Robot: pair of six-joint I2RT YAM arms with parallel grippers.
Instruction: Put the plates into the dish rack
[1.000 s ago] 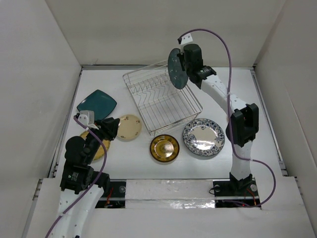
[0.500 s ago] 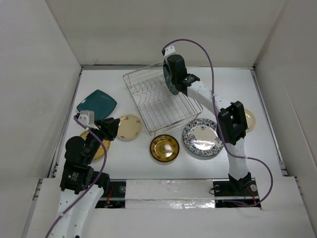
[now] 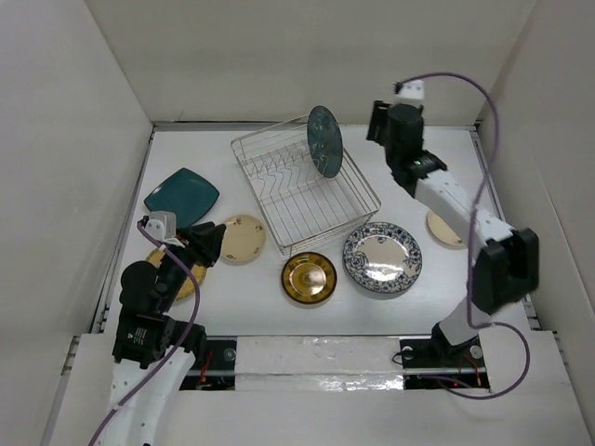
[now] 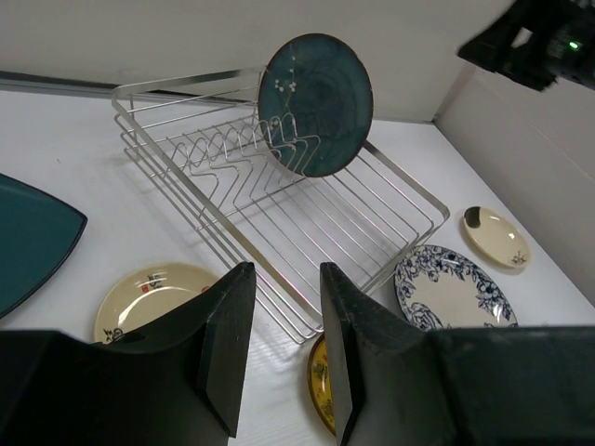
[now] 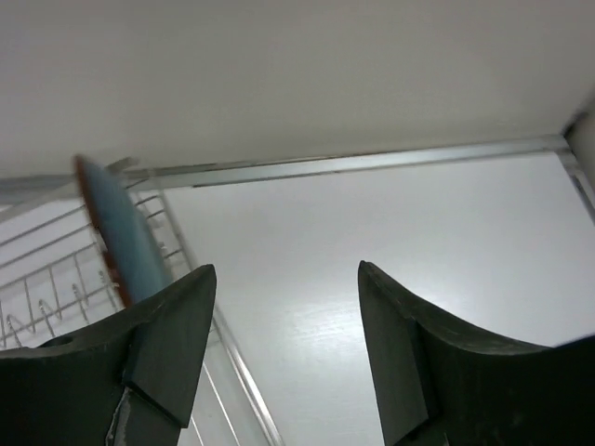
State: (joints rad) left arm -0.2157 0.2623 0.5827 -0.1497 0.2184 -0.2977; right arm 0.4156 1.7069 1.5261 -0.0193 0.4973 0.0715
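Your right gripper has backed toward the far right corner, wide open and empty, leaving the dark teal plate upright in the dish rack. Your left gripper is parted and empty. The plates look glossy and brittle, so pinch them by the rims.

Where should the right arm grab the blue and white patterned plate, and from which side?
Pinch the near-right rim of the blue-and-white plate, coming down from above. It lies flat on the table, so only the raised rim offers an edge; the gold-brown plate crowds its left and the dish rack its far side.
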